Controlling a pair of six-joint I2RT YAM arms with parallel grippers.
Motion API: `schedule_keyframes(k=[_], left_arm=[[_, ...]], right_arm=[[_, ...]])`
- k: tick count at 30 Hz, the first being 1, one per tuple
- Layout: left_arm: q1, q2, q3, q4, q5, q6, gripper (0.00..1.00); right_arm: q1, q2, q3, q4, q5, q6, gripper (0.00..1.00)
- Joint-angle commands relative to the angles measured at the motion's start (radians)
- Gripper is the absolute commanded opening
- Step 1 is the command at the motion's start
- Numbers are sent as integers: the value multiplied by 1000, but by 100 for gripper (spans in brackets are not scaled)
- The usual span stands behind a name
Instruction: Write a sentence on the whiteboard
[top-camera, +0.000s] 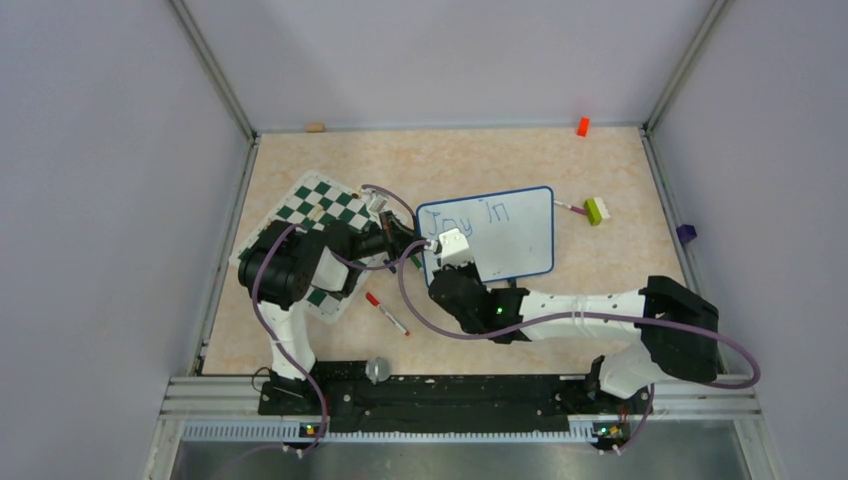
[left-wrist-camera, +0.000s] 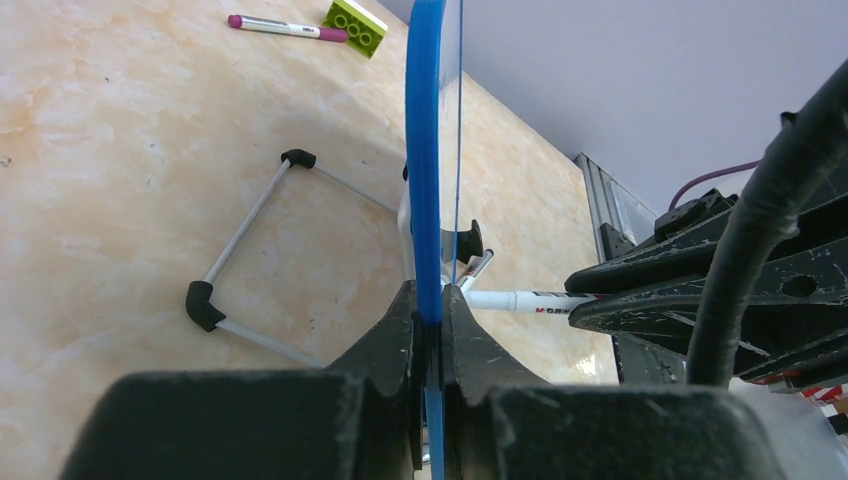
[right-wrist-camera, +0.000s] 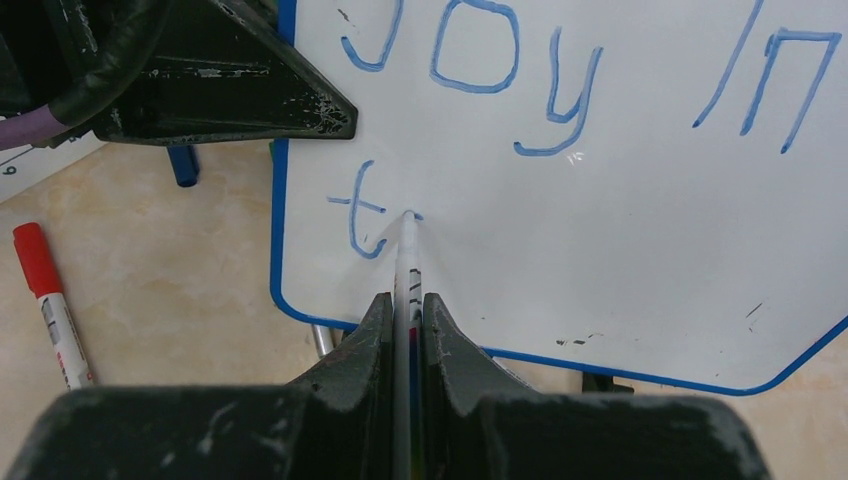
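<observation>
Leftward, whiteboard edge in left end effector (blank white rightward)

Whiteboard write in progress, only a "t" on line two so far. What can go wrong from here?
1. The left gripper pinches only the thin blue edge of the whiteboard. Pen pressure may make the board pivot or slip out.
2. The marker sits in a narrow pinch of the right gripper. It might tilt and spoil the stroke after the "t".
3. The right wrist works close beside the left gripper, so they may bump.
</observation>
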Motion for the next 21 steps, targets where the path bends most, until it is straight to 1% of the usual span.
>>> schedule_keyframes(k=[1, 11, 21], left_arm=[[-8, 21, -2, 68, 34, 104, 0], [-8, 24, 1, 68, 33, 103, 0], [-8, 18, -2, 68, 34, 102, 0]], right_arm=[[-4, 10, 35, -26, -14, 1, 0], [-3, 15, 44, -80, -31, 16, 0], [-4, 6, 46, -128, 35, 74, 0]])
